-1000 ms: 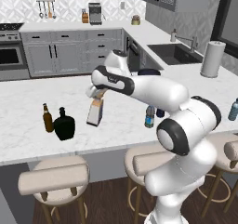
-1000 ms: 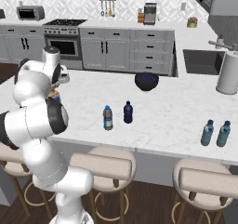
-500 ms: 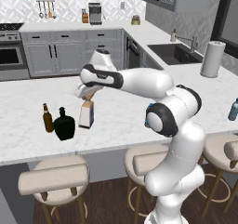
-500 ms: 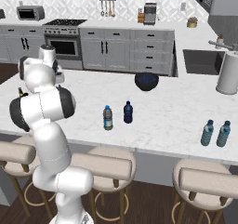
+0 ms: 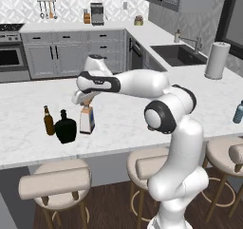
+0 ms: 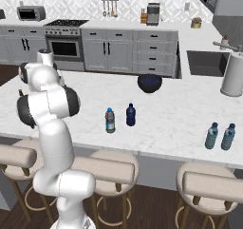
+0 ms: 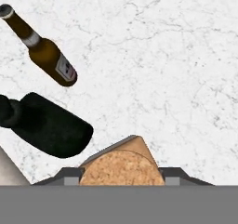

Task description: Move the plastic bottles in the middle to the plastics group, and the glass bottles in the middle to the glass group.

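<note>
A: Left base view first. Where is the cork-stoppered bottle (image 5: 86,120)?

B: It is upright on the white marble counter (image 5: 123,123), just to the right of the black flask (image 5: 65,127). The slim brown bottle (image 5: 48,120) stands on the flask's other side. The white arm reaches left across the counter, and the gripper (image 5: 85,104) sits right at the bottle's top.

A: Is the gripper pinching it?

B: Yes. In the hand view the round cork (image 7: 122,168) fills the space between the two dark fingertips (image 7: 69,175), one tight on each side. The jaws are partly closed, pressed against the stopper.

A: What else does the hand view show?

B: The brown bottle (image 7: 42,49) and the black flask (image 7: 46,124), both seen from above, off to the left of the cork, with marble all round.

A: And the plastic bottles?

B: In the right base view, the clear bottle with the blue label (image 6: 110,120) and the dark blue bottle (image 6: 131,115) stand side by side near the middle of the counter (image 6: 166,123). Well apart to the right, near the front edge, are two pale teal bottles (image 6: 220,136), close together.

A: Anything else on the counter?

B: A dark bowl (image 6: 149,82) behind the middle pair, and a paper-towel roll (image 6: 232,75) by the sink (image 6: 208,63).
</note>
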You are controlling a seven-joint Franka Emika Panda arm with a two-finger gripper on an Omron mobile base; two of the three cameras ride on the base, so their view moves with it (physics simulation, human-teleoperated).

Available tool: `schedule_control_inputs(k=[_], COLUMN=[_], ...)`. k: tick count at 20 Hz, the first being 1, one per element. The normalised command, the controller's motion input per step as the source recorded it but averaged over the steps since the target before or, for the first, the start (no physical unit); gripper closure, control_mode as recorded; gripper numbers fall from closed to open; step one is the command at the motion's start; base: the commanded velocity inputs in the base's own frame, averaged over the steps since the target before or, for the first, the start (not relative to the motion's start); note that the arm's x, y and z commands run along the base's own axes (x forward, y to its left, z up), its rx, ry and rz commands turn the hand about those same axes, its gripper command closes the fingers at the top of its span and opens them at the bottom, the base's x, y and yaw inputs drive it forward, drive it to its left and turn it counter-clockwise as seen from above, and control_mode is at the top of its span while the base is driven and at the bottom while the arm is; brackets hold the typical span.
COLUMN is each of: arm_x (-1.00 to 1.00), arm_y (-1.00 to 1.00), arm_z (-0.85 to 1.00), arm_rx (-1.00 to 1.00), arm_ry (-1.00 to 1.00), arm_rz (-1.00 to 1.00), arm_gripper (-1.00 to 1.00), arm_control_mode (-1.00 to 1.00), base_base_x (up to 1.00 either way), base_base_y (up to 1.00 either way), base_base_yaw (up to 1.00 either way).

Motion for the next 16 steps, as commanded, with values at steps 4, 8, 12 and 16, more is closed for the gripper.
schedule_control_inputs(k=[4, 8, 12, 16], arm_x=[0.0, 0.0, 0.0, -0.32], arm_y=[0.0, 0.0, 0.0, 0.0], arm_z=[-0.25, 0.0, 0.09, 0.72], arm_rx=[0.0, 0.0, 0.0, -0.01], arm_ry=[0.0, 0.0, -0.06, -0.11], arm_rz=[0.0, 0.0, 0.0, -0.07], arm_gripper=[1.0, -1.0, -1.0, -1.0], arm_control_mode=[-1.0, -1.0, -1.0, -1.0], base_base_x=[0.0, 0.0, 0.0, 0.0], base_base_y=[0.0, 0.0, 0.0, 0.0], base_base_yaw=[0.0, 0.0, 0.0, 0.0])
